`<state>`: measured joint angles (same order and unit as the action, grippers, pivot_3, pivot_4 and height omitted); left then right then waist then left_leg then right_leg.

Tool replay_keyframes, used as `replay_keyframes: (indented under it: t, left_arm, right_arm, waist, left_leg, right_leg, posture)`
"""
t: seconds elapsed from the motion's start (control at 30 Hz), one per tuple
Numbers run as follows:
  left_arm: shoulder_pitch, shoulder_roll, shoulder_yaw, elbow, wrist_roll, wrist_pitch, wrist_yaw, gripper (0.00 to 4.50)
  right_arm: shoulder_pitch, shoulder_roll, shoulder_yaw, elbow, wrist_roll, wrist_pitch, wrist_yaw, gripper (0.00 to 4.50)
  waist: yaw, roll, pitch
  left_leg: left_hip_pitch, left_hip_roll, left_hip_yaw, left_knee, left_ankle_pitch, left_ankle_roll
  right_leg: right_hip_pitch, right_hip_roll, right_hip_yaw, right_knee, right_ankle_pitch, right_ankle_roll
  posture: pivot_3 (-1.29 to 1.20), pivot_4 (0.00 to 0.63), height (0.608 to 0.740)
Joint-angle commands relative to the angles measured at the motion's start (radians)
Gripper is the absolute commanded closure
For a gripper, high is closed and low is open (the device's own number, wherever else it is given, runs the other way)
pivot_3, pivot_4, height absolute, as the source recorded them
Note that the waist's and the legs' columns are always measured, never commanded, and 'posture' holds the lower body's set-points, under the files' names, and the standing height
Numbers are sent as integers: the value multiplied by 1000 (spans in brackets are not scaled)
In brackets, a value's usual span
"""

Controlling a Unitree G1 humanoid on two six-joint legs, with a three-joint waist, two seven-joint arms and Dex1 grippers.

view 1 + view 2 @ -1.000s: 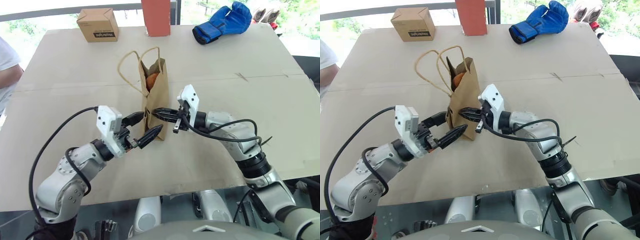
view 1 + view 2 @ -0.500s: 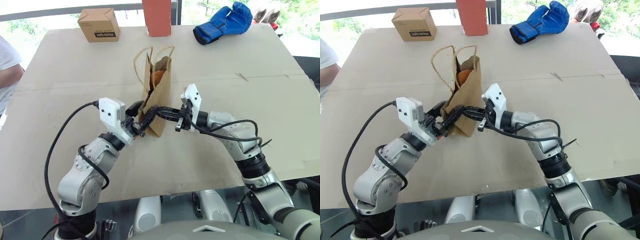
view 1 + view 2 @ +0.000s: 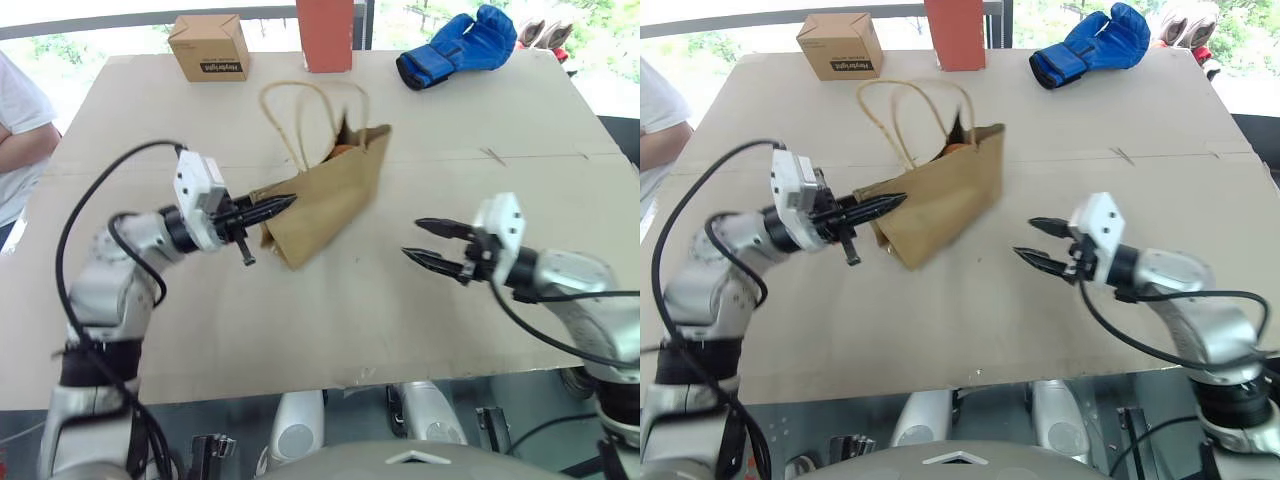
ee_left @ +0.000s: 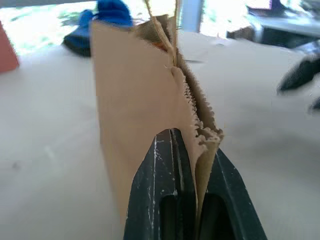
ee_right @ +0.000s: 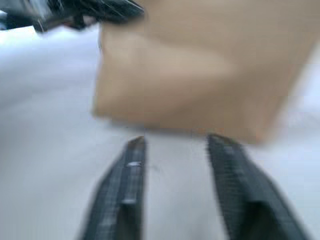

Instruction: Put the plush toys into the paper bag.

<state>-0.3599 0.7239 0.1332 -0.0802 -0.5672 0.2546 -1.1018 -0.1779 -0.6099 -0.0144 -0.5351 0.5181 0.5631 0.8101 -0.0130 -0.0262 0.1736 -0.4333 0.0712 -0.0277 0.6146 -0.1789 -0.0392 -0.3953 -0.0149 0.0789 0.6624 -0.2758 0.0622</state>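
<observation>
Bag (image 3: 330, 200) standing on its base, turned at an angle, mouth and handles up. Left gripper clamped shut on bag's upper side edge, fingers level. Right gripper (image 3: 430, 245) well apart from bag on its other side, fingers spread, holding nothing. Orange toy (image 3: 342, 152) visible inside bag mouth; white toy hidden. Left arm nearer. Worktop (image 3: 500, 190) flat cardboard, bare around bag; box (image 3: 210, 46), glove (image 3: 452, 44) at far edge.

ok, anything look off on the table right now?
No: the bag is standing on its base, only turned at an angle. The left gripper is shut on its upper side edge, an orange toy near the mouth. The right gripper is open, apart from it.
</observation>
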Motion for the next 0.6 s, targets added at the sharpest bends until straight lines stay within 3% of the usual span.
replay_keyframes:
  t: [0.03, 0.1, 0.2, 0.23, 0.37, 0.5, 0.6]
  left_arm:
    - [-219, -12, -109, 370, 93, -233, -341, 4500]
    - [-311, -50, -137, 524, 132, -314, -409, 4500]
    - [-406, -89, -146, 686, 167, -351, -445, 4500]
    - [-419, -98, -143, 707, 170, -352, -447, 3761]
    - [-390, -91, -102, 624, 145, -255, -386, 2257]
    - [-177, -3, 13, 274, 30, 86, -189, 141]
    - [25, 25, 148, -4, -85, 305, -3, 64]
  right_arm:
    - [99, -72, -167, -107, 62, -19, 27, 898]
    - [123, -81, -183, -125, 60, -26, 10, 168]
    - [139, -70, -169, -132, 26, -46, -24, 70]
    - [142, -66, -163, -130, 14, -57, -32, 0]
    - [154, -55, -154, -129, 1, -87, -42, 0]
    - [177, -68, -182, -84, -24, -158, -11, 0]
    - [190, -89, -221, -30, -28, -201, 23, 0]
  waist:
    - [2, 0, 0]
    - [0, -1, 0]
    - [-6, -1, -1]
    - [-9, -1, -1]
    - [-15, -1, -1]
    - [-31, -1, -1]
    - [-33, -1, 0]
  left_leg:
    - [0, 0, 0, 0, 0, 0]
    - [0, 0, 0, 1, 0, 0]
    - [-1, 0, -1, 2, 0, 0]
    - [0, 0, -1, 2, 0, 0]
    - [-1, 0, -2, 2, 0, 0]
    - [-1, 1, -2, 1, 0, 1]
    - [0, 2, -1, 0, 0, 0]
  right_leg:
    - [1, 0, 0, 0, 0, 0]
    - [1, 0, 0, 0, 1, 1]
    - [1, 1, 0, 1, 1, 2]
    - [1, 1, 0, 1, 1, 2]
    - [1, 1, 0, 2, 1, 2]
    - [1, 1, 1, 2, 1, 2]
    - [1, 1, 1, 3, 1, 2]
  posture:
    - [0, 150, 740]
    - [0, 150, 740]
    - [0, 150, 740]
    - [0, 150, 740]
    - [0, 150, 740]
    - [0, 150, 740]
    - [0, 150, 740]
